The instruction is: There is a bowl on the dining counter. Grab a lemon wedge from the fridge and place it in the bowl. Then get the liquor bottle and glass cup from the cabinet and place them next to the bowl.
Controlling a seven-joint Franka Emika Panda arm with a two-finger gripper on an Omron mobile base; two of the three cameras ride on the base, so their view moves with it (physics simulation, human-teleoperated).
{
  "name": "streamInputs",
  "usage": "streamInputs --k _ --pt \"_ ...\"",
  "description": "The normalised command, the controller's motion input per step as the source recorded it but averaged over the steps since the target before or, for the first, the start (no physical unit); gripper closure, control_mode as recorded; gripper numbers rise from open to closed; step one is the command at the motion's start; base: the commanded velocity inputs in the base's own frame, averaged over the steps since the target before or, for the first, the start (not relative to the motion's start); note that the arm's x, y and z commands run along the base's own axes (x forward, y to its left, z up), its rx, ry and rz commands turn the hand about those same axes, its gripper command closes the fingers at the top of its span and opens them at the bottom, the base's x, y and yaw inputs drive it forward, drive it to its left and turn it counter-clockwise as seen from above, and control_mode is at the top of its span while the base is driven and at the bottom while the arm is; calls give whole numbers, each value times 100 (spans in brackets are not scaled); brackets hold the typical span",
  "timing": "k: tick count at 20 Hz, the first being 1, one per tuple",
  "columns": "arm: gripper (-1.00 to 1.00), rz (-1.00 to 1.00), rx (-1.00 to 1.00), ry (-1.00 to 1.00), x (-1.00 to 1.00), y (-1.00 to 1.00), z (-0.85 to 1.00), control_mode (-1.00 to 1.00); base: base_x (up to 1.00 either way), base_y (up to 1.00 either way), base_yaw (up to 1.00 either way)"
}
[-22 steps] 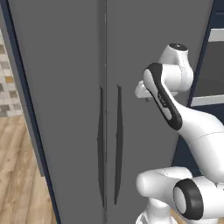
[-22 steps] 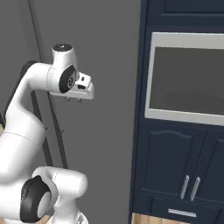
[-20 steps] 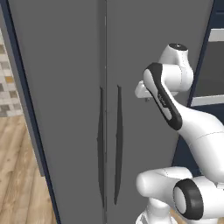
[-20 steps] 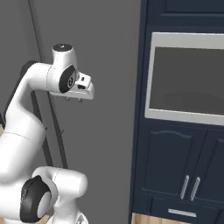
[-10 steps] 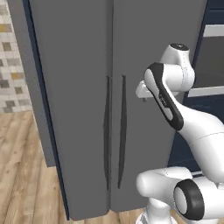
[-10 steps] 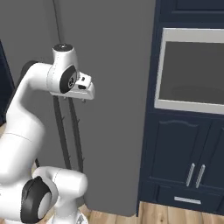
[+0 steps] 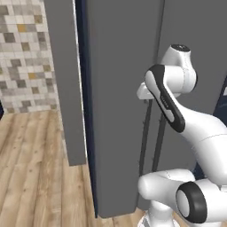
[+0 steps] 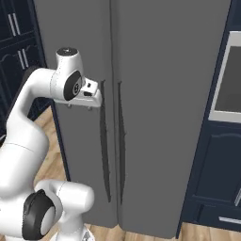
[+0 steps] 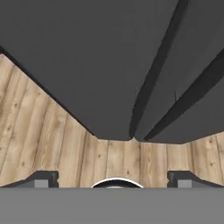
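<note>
Base has rolled sideways and the end effector [image 9: 112,179] has sprung wide, holding nothing. Now the fridge [image 8: 155,94] stands closed just ahead, its two slim handles [image 8: 113,141] running vertically at the seam, slightly to the right of the hand and below it. Reach goes forward and right, I'd say.
</note>
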Motion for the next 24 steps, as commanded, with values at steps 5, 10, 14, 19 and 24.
streamInputs --k 5,10,14,19,24 --pt "-100 0 0 0 0 0 0 100 9 55 0" --pt "-100 0 0 1 5 -2 0 -100 8 16 0" --pt "-100 -4 0 -7 -27 -97 0 -100 0 0 0" --pt "-100 -7 0 -3 -10 -100 0 -100 0 0 0" --pt "-100 -5 0 0 3 -100 -12 -100 0 0 0"
